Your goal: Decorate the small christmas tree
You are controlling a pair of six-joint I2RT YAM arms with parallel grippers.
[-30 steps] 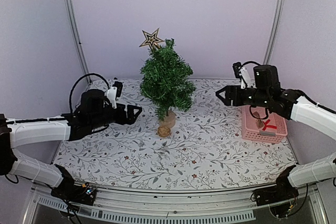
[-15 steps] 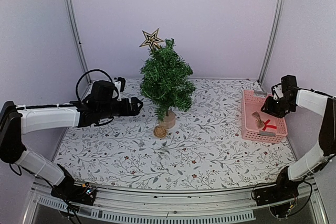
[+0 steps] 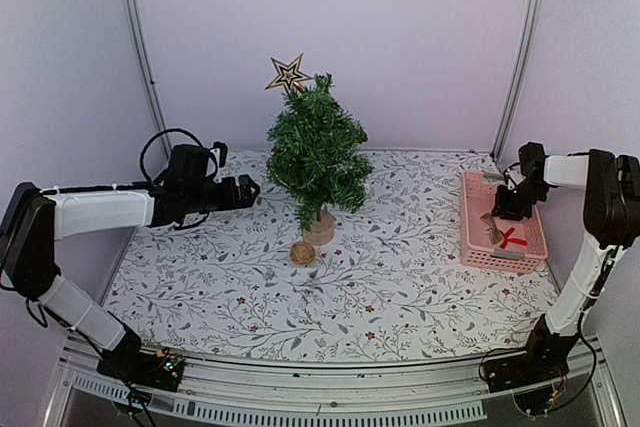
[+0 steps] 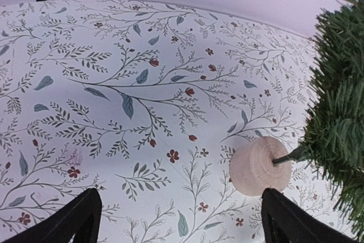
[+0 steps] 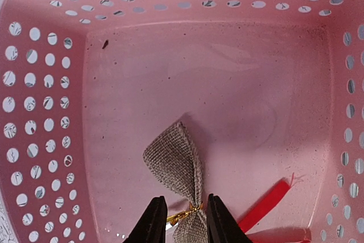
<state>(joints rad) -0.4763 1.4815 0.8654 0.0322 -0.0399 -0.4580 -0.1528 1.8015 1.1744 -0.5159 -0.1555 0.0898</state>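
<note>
The small christmas tree (image 3: 318, 152) stands far-centre on the table (image 3: 400, 277). It looks light, bristly and tippy, so I'd steady its trunk. Left pincer (image 4: 181, 223) gapes empty; right pincer (image 5: 185, 211) hovers over the burlap bow (image 5: 177, 160) in the pink basket (image 5: 34, 112).

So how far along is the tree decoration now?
Done: a star tops the small christmas tree. In hand: nothing yet; the right gripper reaches for the burlap bow, lying in the pink basket. Remaining: hanging it, then the red ribbon beside it; the left gripper is open, empty.
</note>
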